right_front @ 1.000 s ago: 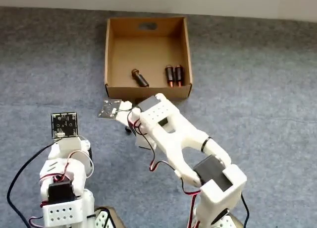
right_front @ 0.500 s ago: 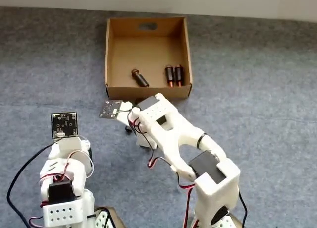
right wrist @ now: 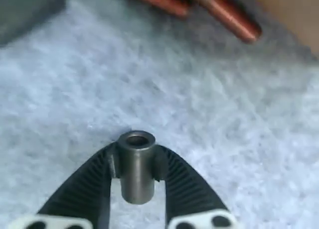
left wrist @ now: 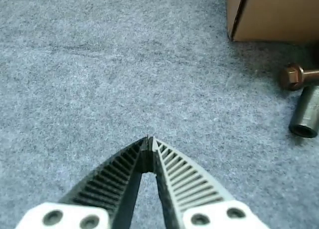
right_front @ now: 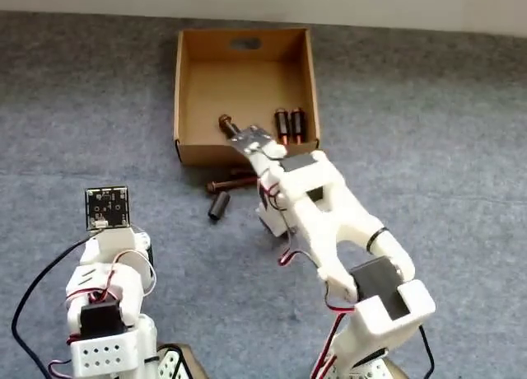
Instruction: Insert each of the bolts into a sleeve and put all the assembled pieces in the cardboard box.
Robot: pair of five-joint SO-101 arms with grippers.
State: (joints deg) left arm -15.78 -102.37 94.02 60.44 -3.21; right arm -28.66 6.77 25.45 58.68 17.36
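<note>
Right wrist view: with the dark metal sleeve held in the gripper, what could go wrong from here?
1. The dark grey metal sleeve is pinched near the tips of the right gripper; pushing a bolt in could tilt or drop it.
2. The copper-coloured bolt lies close to the front wall of the brown cardboard box, leaving little room; the gripper might bump the box.

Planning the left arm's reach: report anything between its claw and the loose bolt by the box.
Nothing visible: only bare carpet separates the left claw and the bolt. A loose sleeve lies close beside the bolt, off that line.
</note>
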